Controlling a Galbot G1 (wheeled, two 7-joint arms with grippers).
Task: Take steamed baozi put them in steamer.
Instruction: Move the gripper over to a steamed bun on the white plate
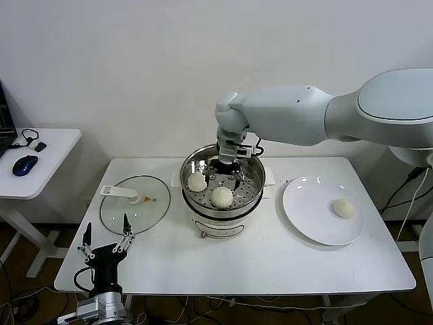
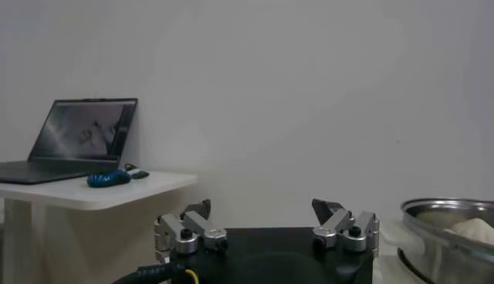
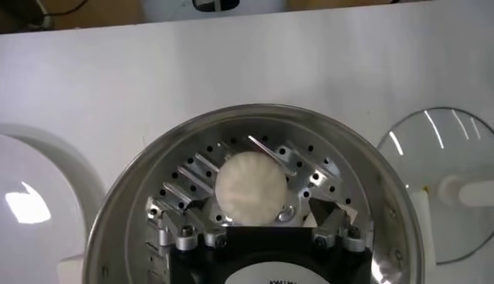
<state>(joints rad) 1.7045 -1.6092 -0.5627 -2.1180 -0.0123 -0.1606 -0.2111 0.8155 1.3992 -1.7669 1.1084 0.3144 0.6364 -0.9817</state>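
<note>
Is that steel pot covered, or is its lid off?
Off. The glass lid lies flat on the table, left of the open steamer, whose perforated tray shows.

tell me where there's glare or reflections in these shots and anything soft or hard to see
Head view: bright glints on the white plate and the glass lid. Right wrist view: shiny steamer tray mirrors the right gripper above a steamed baozi; a window-like highlight sits on the plate. Left wrist view: dim, the idle left gripper dark, the laptop screen indistinct.
</note>
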